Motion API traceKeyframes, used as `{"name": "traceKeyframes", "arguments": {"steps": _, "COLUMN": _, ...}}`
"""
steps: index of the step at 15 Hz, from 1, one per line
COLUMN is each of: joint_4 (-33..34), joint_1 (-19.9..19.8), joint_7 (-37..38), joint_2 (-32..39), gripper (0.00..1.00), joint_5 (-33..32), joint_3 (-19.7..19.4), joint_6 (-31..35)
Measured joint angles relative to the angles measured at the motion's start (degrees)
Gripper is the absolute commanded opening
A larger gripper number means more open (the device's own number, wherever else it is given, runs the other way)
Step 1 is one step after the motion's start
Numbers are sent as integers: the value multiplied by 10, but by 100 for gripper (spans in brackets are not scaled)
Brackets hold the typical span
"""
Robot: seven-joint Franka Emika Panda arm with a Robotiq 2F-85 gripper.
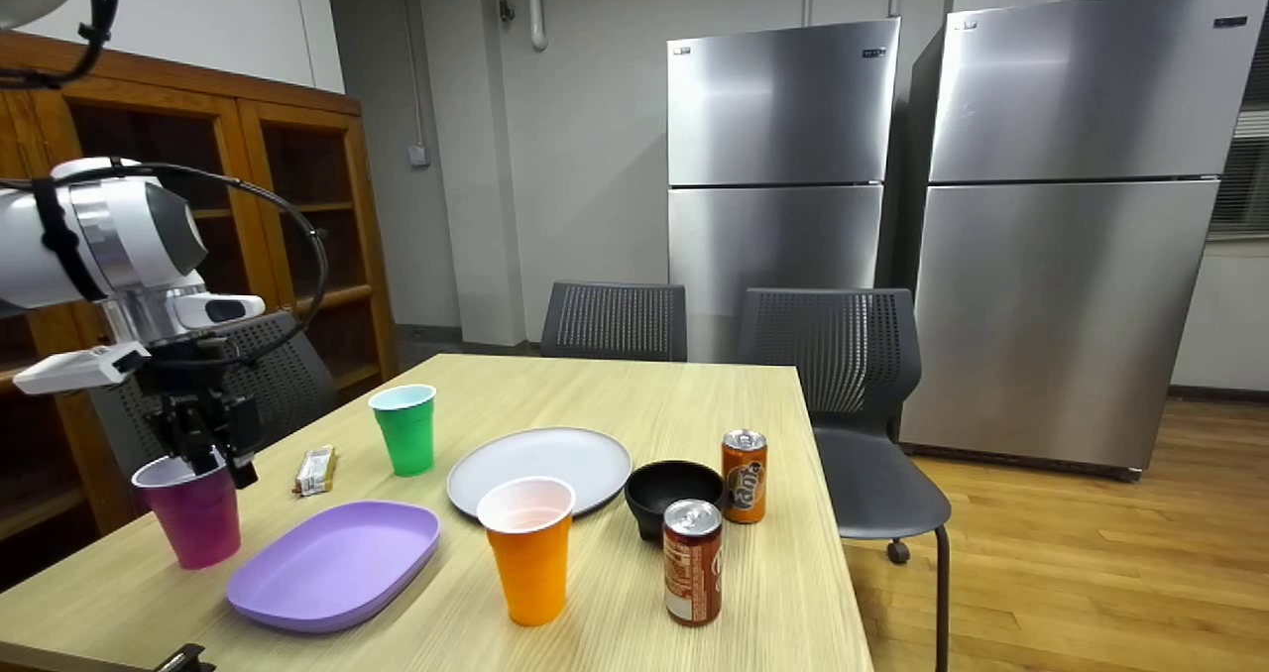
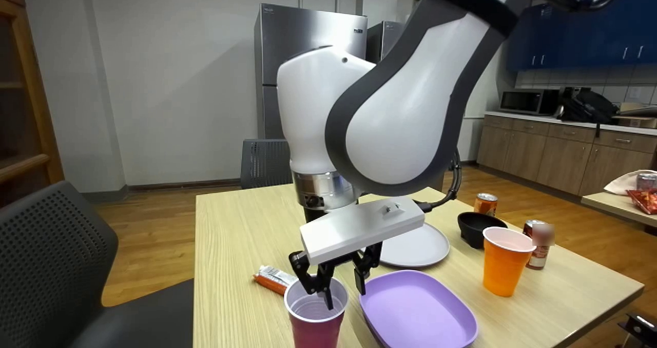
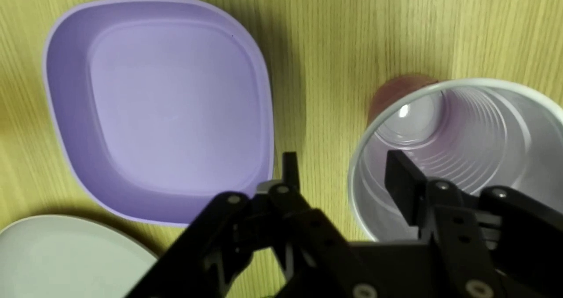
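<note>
In an exterior view the pink cup (image 1: 201,520) stands beside the purple plate (image 1: 337,565); in an exterior view one finger (image 2: 328,298) hangs inside the cup, another finger (image 2: 362,281) on the plate side; in the wrist view the jaws stand apart astride the cup's rim: reaching looks done, gripping not yet

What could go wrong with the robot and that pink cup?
The pink cup might get squashed or tip over if the gripper squeezes hard, because one finger is inside its rim and the other is outside. The purple plate could also get bumped, since it sits beside the cup.
</note>
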Motion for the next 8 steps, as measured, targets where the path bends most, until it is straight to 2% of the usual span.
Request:
{"name": "traceKeyframes", "arguments": {"steps": 3, "joint_4": 0, "joint_1": 1, "joint_7": 0, "joint_2": 0, "gripper": 3, "joint_5": 0, "joint_3": -3, "joint_6": 0}}
{"name": "traceKeyframes", "arguments": {"steps": 4, "joint_4": 0, "joint_1": 1, "joint_7": 0, "joint_2": 0, "gripper": 0, "joint_5": 0, "joint_3": -3, "joint_6": 0}}
{"name": "traceKeyframes", "arguments": {"steps": 7, "joint_4": 4, "joint_1": 4, "joint_7": 0, "joint_2": -3, "gripper": 2, "joint_5": 0, "joint_3": -2, "joint_6": 6}}
{"name": "traceKeyframes", "arguments": {"steps": 8, "joint_4": 5, "joint_1": 6, "joint_7": 0, "joint_2": -6, "gripper": 0, "joint_5": 0, "joint_3": -1, "joint_6": 8}}
